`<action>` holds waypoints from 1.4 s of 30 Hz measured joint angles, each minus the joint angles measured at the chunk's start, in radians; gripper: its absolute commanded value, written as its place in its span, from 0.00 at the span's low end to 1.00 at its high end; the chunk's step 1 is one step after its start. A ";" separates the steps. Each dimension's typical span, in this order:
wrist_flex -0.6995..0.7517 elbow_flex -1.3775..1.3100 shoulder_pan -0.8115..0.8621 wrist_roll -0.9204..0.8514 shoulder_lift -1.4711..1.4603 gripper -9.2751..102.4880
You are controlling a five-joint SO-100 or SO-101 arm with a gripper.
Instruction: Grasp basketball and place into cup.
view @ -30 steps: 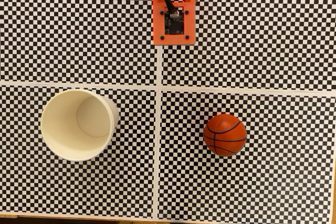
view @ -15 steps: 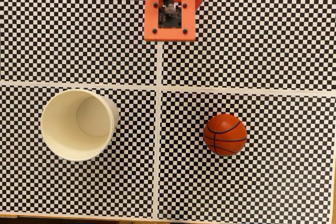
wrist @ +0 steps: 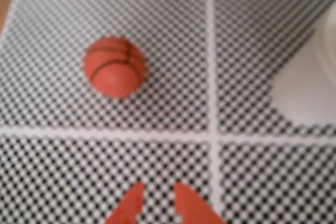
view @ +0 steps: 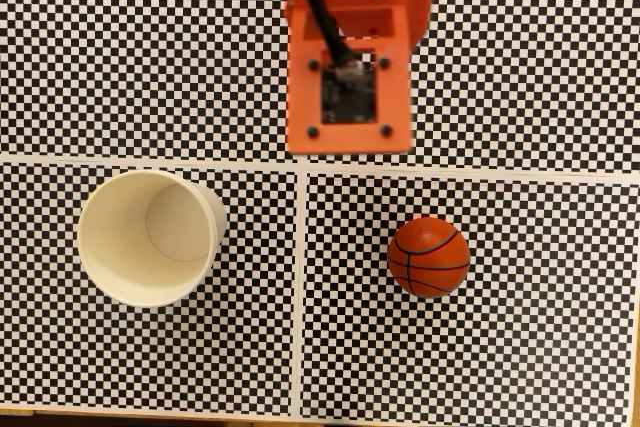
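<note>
The basketball [view: 429, 256] is a small orange-red ball with black seams, resting on the checkered mat at the lower right of the fixed view. In the wrist view the basketball [wrist: 114, 66] lies at the upper left, blurred. The cream-white cup [view: 148, 237] stands upright at the lower left with nothing inside it, and the cup [wrist: 315, 77] shows at the right edge of the wrist view. My gripper [wrist: 157, 188] enters from the bottom edge, its two orange tips a little apart with nothing between them, well short of the ball. The arm's orange wrist block [view: 348, 67] hangs over the top centre.
A black-and-white checkered mat [view: 520, 67] covers the table, crossed by white lines [view: 300, 287] that split it into quarters. A wooden table edge [view: 150, 413] runs along the bottom of the fixed view. Open mat lies between cup and ball.
The arm's orange block has moved down the fixed view towards the white cross line and looks larger. Ball and cup have stayed put.
</note>
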State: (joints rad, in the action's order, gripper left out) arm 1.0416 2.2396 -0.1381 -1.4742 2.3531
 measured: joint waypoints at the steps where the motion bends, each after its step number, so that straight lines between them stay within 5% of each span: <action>1: 0.012 -0.049 -0.009 0.012 -0.054 0.08; 17: 0.067 -0.640 -0.101 0.187 -0.686 0.13; 30: 0.072 -0.798 -0.101 0.044 -0.775 0.10; 42: 0.075 -0.827 -0.173 0.075 -0.864 0.29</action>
State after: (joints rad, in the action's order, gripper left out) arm 1.1167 1.4128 -0.3114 -1.3990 1.4895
